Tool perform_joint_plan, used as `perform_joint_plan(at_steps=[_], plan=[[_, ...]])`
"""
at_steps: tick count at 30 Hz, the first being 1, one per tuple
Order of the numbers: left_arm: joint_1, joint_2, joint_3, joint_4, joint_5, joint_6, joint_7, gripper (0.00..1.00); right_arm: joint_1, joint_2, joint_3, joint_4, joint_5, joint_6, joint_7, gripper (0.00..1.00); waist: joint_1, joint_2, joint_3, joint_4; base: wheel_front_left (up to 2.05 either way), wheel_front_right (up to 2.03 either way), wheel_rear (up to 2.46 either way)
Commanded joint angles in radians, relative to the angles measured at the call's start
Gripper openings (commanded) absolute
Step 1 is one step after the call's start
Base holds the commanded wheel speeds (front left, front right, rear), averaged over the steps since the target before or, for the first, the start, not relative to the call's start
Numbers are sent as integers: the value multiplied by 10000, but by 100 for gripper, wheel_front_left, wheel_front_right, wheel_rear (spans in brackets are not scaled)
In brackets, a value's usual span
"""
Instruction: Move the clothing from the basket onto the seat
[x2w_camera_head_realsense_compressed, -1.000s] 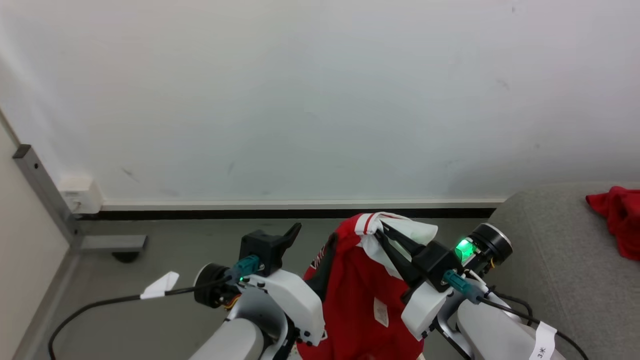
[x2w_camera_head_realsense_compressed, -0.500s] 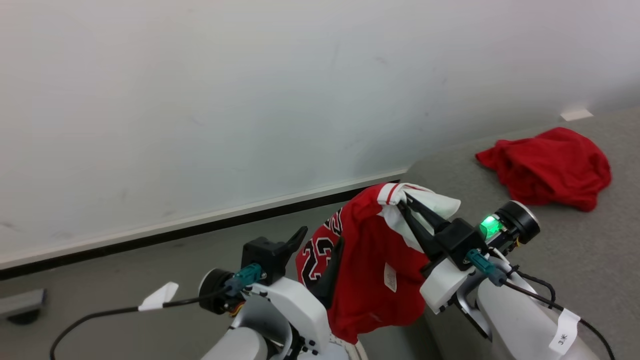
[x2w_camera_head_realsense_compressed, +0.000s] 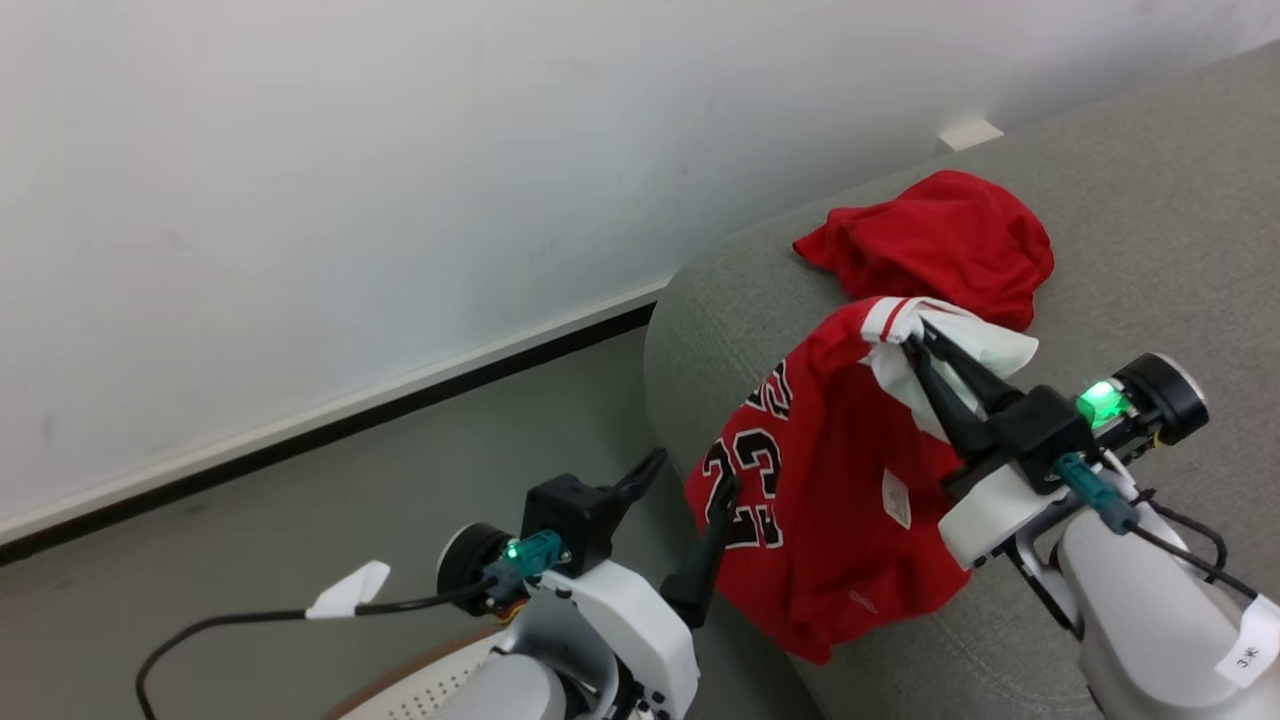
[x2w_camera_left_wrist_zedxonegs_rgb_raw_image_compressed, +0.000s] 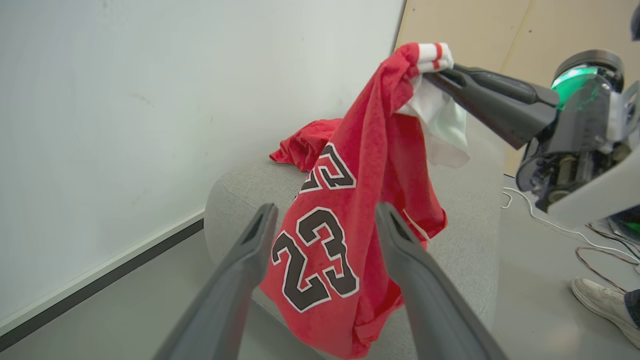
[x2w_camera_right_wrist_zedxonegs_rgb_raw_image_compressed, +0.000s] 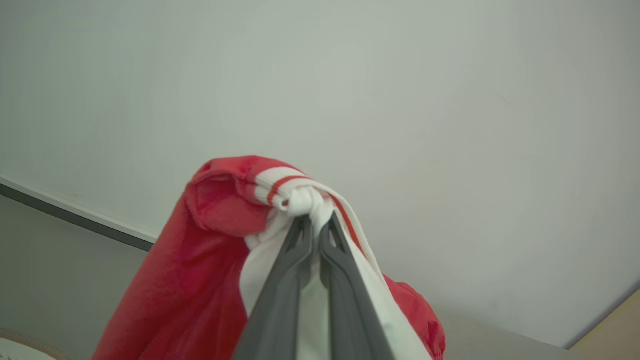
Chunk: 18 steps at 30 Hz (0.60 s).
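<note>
A red jersey (x2w_camera_head_realsense_compressed: 820, 500) with black numerals hangs from my right gripper (x2w_camera_head_realsense_compressed: 915, 340), which is shut on its white-and-red striped trim. It dangles over the rounded end of the grey seat (x2w_camera_head_realsense_compressed: 1150, 230). In the right wrist view the fingers (x2w_camera_right_wrist_zedxonegs_rgb_raw_image_compressed: 280, 300) pinch the bunched trim of the jersey (x2w_camera_right_wrist_zedxonegs_rgb_raw_image_compressed: 200, 280). A second red garment (x2w_camera_head_realsense_compressed: 940, 240) lies crumpled on the seat behind it. My left gripper (x2w_camera_head_realsense_compressed: 695, 473) is open and holds nothing, just left of the jersey (x2w_camera_left_wrist_zedxonegs_rgb_raw_image_compressed: 350, 165). A bit of the basket (x2w_camera_head_realsense_compressed: 400, 690) shows at the bottom edge.
A white wall with a pale baseboard runs behind, above grey floor. In the left wrist view, cables (x2w_camera_left_wrist_zedxonegs_rgb_raw_image_compressed: 575, 235) and a person's shoe (x2w_camera_left_wrist_zedxonegs_rgb_raw_image_compressed: 605, 305) lie on the floor to the right of the seat (x2w_camera_left_wrist_zedxonegs_rgb_raw_image_compressed: 475, 220). A cable with a white tag (x2w_camera_head_realsense_compressed: 350, 590) trails from my left wrist.
The head view has swung right, bringing more of the seat and the lying garment into view. The jersey, still held by the right gripper, now hangs over the seat's end.
</note>
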<state>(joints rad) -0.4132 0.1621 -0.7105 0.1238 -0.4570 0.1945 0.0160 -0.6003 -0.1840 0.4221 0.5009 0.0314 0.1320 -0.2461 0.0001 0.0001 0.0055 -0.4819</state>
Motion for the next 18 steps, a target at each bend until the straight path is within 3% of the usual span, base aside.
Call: perform_joint_plan(at_steps=[1, 11, 18], plan=[[-145, 36, -8, -51, 118, -24, 23, 100, -79, -68, -154, -150, 61, -26, 59, 0, -1, -1, 334, -21, 0, 0, 0], [-1555, 466, -428, -889, 707, -539, 823, 100, -2550, -1167, -2978, -693, -512, -26, 705, 0, -1, -1, 3219, 1197, 0, 0, 0], [-2483, 726, -409, -1352, 1122, -778, 945, 100, -4763, -2671, -5250, -349, -1203, -26, 1320, 0, -1, -1, 4777, 2085, 0, 0, 0]])
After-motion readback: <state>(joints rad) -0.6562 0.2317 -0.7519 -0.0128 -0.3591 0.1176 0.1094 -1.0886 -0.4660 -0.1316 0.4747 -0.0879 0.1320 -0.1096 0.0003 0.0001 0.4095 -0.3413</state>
